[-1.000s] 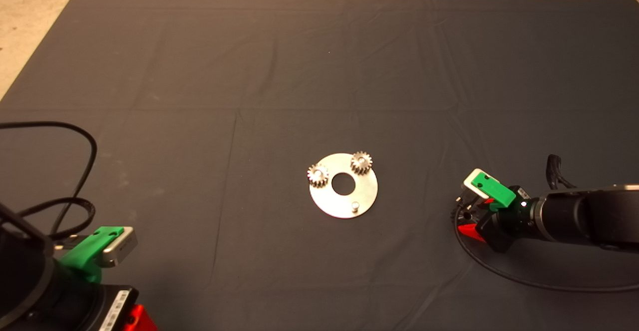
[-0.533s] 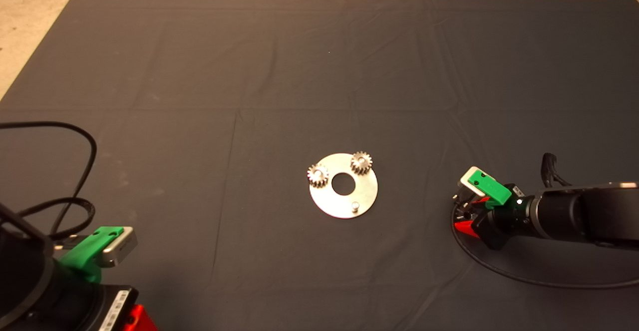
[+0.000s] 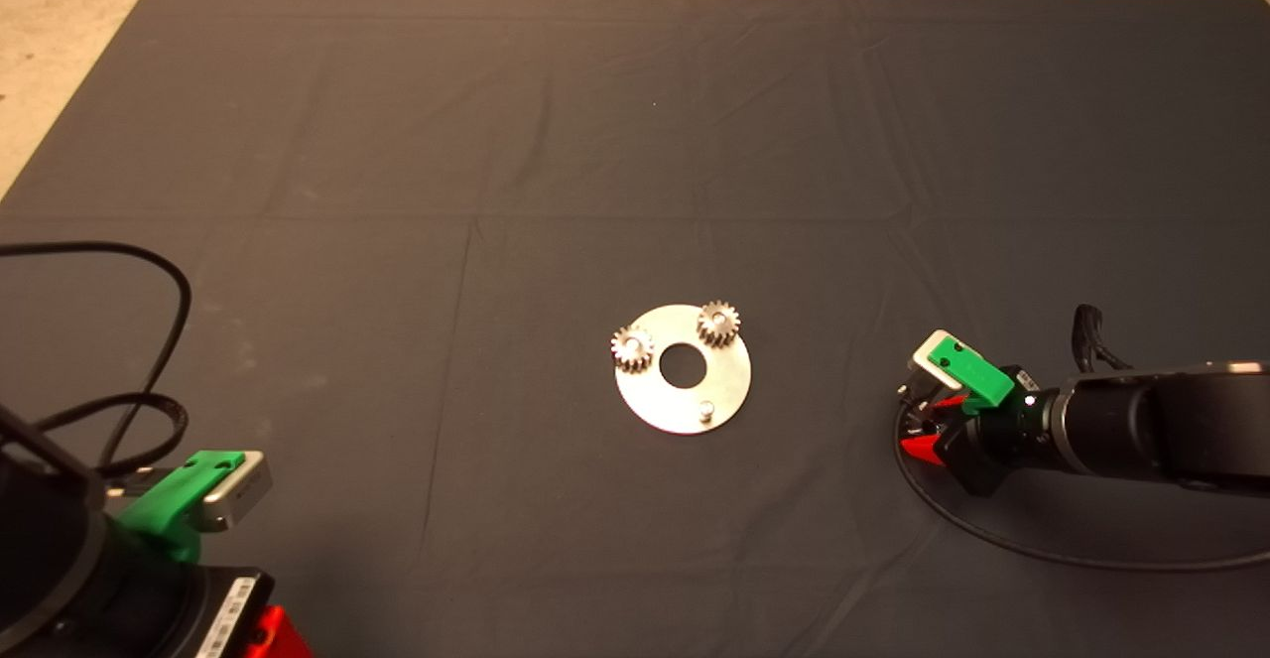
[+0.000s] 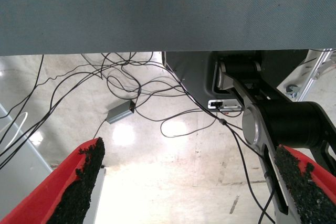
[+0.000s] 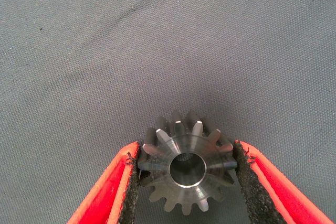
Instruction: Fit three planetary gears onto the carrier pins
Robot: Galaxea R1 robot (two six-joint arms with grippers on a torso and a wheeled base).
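Nearest, the left gripper waits well off from the disc, fingers spread; its wrist view shows floor cables under the mat's edge. Right of the disc, the right gripper pinches the third gear just above the mat, a grip that the head view hides. Two gears sit on the disc's farther pins; the nearer pin stands bare.
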